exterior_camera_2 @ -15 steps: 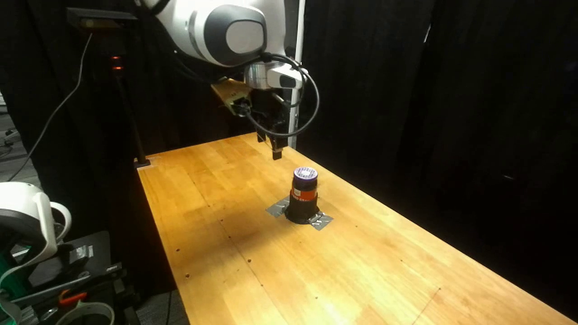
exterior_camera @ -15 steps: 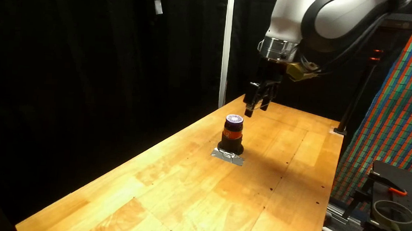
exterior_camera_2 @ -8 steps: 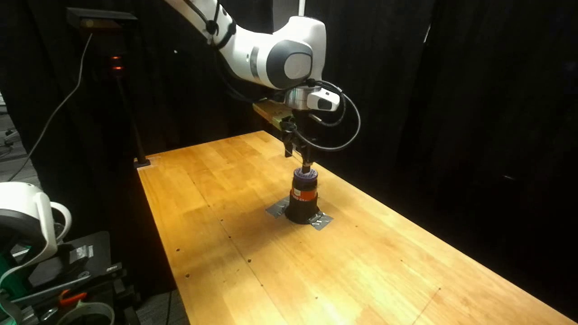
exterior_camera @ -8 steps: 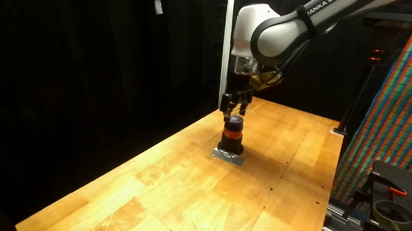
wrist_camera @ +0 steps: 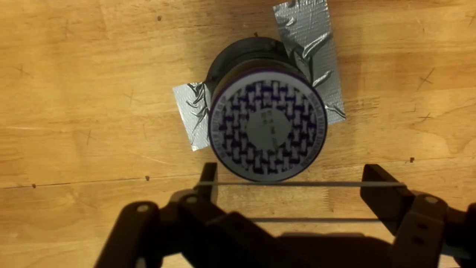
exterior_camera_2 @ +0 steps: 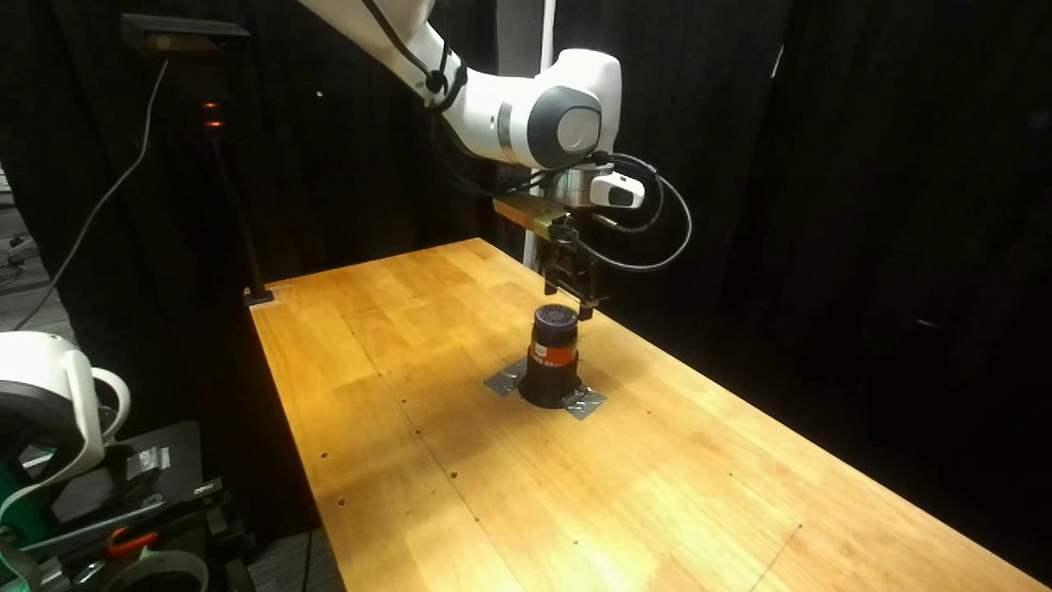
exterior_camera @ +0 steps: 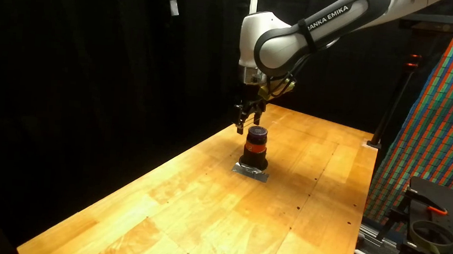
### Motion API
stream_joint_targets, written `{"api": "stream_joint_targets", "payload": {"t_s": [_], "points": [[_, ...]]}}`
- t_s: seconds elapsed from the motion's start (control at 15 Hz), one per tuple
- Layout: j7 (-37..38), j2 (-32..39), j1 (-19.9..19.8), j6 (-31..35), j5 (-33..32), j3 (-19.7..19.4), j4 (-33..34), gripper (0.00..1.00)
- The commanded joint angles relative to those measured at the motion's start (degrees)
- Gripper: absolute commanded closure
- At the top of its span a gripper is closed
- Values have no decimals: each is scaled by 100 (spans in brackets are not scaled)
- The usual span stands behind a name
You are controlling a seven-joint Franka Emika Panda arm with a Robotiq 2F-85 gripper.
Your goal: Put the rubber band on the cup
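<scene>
We see the hand [exterior_camera_2: 567,302] hanging over the table [exterior_camera_2: 699,460], its fingers [wrist_camera: 386,199] spread well apart and the band [wrist_camera: 334,184] stretched between them in two strands. Just beside the hand the cup [wrist_camera: 267,126] stands upright, dark above and below an orange-red middle. In the wrist view one strand runs close along the edge of the cup's top; we cannot tell whether they touch. Below the hand, grey tape [wrist_camera: 325,63] lies at two sides of the cup's foot, stuck to the table. Above the hand is the arm [exterior_camera: 279,49]. Well apart from the hand we see a post [exterior_camera: 397,97], and behind it a curtain [exterior_camera: 94,74].
</scene>
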Motion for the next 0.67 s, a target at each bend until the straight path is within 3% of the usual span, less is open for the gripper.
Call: {"api": "stream_joint_targets", "payload": {"t_s": [0.0,0.6], "points": [[-82,348,151,-454,-280,-191,622,0],[-726,711,37,-1265,-269,-75,1116,0]]}}
